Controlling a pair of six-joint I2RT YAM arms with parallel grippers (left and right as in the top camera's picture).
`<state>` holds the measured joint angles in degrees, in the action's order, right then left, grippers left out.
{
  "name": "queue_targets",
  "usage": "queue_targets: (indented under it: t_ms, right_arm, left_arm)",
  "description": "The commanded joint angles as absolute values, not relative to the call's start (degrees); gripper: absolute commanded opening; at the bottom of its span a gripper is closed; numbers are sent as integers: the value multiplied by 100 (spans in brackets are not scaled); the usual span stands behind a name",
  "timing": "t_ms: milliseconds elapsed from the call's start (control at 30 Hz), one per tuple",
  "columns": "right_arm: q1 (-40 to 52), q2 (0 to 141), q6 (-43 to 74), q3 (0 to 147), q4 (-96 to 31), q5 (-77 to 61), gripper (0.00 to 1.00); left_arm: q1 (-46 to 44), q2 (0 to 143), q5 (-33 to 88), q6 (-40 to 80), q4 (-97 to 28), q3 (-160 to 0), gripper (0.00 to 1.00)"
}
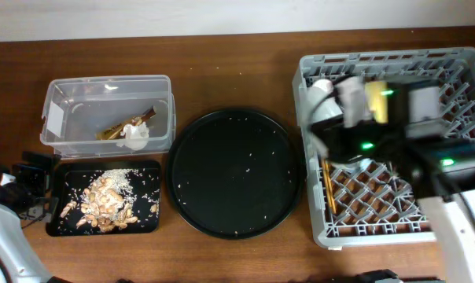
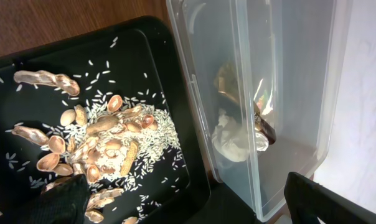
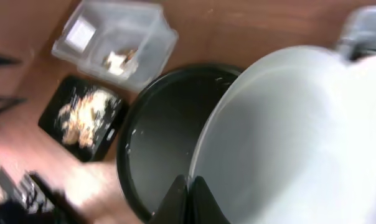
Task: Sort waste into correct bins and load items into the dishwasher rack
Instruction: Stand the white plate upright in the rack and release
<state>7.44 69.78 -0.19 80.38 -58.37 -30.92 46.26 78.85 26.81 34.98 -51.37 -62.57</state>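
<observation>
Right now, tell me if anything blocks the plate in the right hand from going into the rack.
Nothing visible stands between them: the right hand holds the plate over the left side of the rack. Chopsticks lie in the left lane, so aim for the free pegs beside them. The arm hides the spot directly below.

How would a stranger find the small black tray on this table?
From the grey rack on the right, go left past the round black tray to the clear tub. Directly below it in the overhead view lies the small black tray: rectangular, not round, holding shells and rice.
</observation>
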Motion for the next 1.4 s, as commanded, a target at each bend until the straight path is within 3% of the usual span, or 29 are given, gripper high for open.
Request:
queue_targets:
  t_ms: [0, 167, 400, 867, 1000, 1033, 1200, 1267, 1300, 1333, 1367]
  right_arm:
    - [-598, 7046, -683, 8132, -5990, -4860, 4]
    - [-1968, 7878, -1203, 8132, -5743, -6309, 4]
    - [-2115, 9205, -908, 8132, -3841, -6836, 4]
    - [-2108, 9330, 998, 8058, -3516, -4316, 4]
    - [-2108, 9330, 998, 8058, -3529, -4278, 29]
    - [-2108, 9330, 998, 8058, -3529, -4281, 47]
    - [-2108, 9288, 860, 8082, -3457, -4884, 59]
    - [-2056, 9139, 489, 8134, -3437, -5535, 79]
    - [-2021, 9048, 491, 8145, -3457, -5443, 84]
    - [-1938, 8827, 499, 8145, -3562, -4895, 100]
    - [-1833, 8586, 515, 8145, -3715, -4176, 98]
  left_arm:
    - [4652, 7808, 2698, 3516, -5146, -6344, 99]
    - [4652, 7808, 2698, 3516, -5146, -6344, 99]
    - [4652, 7808, 2698, 3516, -5146, -6344, 99]
    - [4652, 7808, 2698, 3516, -5146, -6344, 99]
    - [4652, 7808, 2698, 3516, -5146, -6344, 100]
    - [4652, 7808, 2698, 3516, -5146, -6344, 99]
    - [4652, 7808, 2698, 3516, -5146, -6344, 99]
    - [4652, 7808, 2698, 3516, -5146, -6344, 99]
    - [4652, 7808, 2698, 3516, -5146, -6344, 99]
    - [4652, 7808, 2698, 3516, -5146, -6344, 99]
    - [4652, 7808, 2698, 3516, -5146, -6344, 99]
